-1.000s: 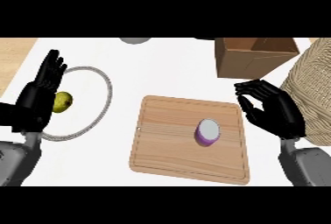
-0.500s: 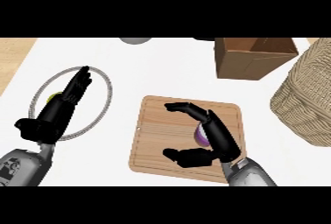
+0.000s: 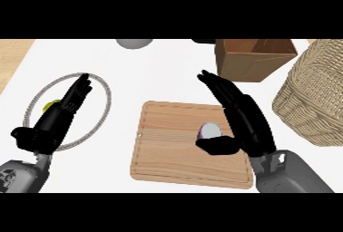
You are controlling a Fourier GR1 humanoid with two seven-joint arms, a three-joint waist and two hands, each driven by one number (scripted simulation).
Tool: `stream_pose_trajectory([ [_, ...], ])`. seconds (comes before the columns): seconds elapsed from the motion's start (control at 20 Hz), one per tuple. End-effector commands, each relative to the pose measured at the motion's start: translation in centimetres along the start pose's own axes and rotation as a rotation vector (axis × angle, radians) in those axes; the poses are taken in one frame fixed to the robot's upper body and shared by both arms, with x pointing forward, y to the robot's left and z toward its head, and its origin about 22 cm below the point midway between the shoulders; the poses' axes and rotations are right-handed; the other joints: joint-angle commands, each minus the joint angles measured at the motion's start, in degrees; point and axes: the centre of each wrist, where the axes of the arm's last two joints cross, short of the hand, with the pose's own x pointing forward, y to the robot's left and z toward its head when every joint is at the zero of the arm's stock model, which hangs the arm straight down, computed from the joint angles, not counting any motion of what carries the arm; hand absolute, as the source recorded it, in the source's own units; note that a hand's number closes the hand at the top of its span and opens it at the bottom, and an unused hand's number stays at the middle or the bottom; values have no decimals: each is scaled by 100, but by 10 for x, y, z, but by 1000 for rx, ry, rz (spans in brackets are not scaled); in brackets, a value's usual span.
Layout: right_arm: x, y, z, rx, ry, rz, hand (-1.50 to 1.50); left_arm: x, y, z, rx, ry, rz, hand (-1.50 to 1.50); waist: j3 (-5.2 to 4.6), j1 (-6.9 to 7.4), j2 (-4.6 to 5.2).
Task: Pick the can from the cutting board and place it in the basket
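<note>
A purple can [image 3: 212, 131] with a pale grey top stands on the wooden cutting board [image 3: 171, 145], toward its right side. My right hand [image 3: 242, 118] is over the board right beside the can, fingers straight and stretched away from me, thumb in front of the can's near side; it is open. The wicker basket [image 3: 315, 95] stands at the right edge, to the right of the hand. My left hand [image 3: 59, 118] rests open at the left, over a round plate.
A round plate [image 3: 100, 108] with a grey rim lies left of the board, with a yellow-green fruit [image 3: 50, 107] on it, mostly hidden by my left hand. A brown cardboard box [image 3: 254, 56] stands behind the board. A grey object [image 3: 134, 43] shows at the back.
My right hand has swung in from the right over the board to the can, and its fingers have straightened. The left hand has tilted slightly over the plate.
</note>
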Motion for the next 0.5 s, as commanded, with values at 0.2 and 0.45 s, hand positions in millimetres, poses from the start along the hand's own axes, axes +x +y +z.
stream_pose_trajectory([
  [0.2, 34, -55, 2, 356, 190, 347, -150, 1, 3, 1, 9, 0, -3, 0, 5, 11, 16],
  [0.45, 74, -101, -7, 485, 209, 324, -150, 4, -11, -5, -14, -16, 1, 0, 17, 79, 76],
])
